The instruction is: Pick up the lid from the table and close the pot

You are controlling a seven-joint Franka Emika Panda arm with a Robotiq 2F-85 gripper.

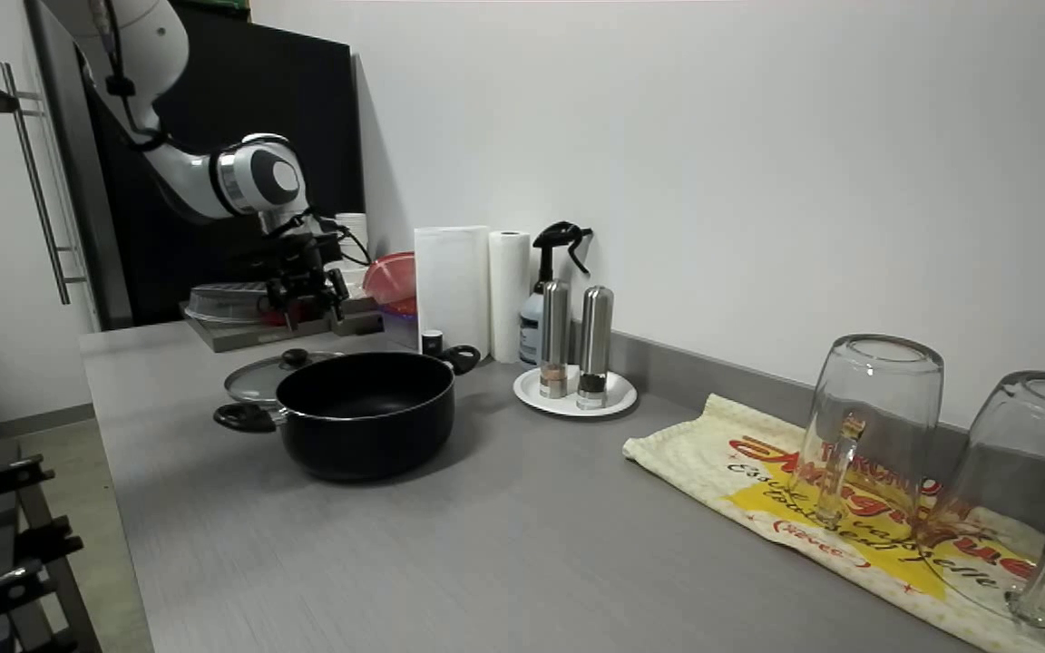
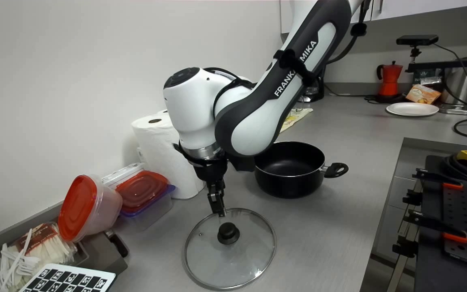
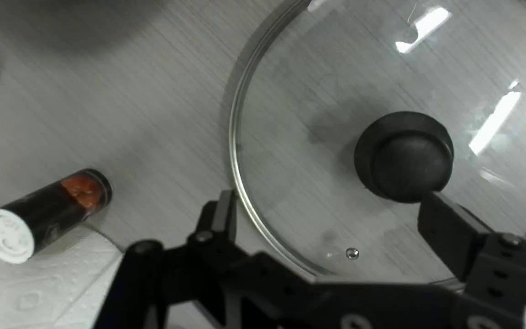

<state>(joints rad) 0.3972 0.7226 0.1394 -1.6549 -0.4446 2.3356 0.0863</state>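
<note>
Lid (image 2: 231, 259): one, clear, on the table (image 2: 326, 239); black knob (image 3: 410, 160) at two o'clock from my gripper (image 3: 331, 205) in the wrist view. Jaws: wide, empty. Judged light, stiff, slippery, breakable; grasp by knob.

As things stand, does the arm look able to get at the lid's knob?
Probably yes, after some realigning. The jaws hang open, and nothing seems to block their way to the black knob on the lid. In the wrist view, though, the knob shows closer to one jaw than the other.

wht/blk arm (image 2: 253, 107), blk cable (image 2: 347, 50), blk hand (image 3: 330, 198) w/ screws (image 3: 355, 321)
</note>
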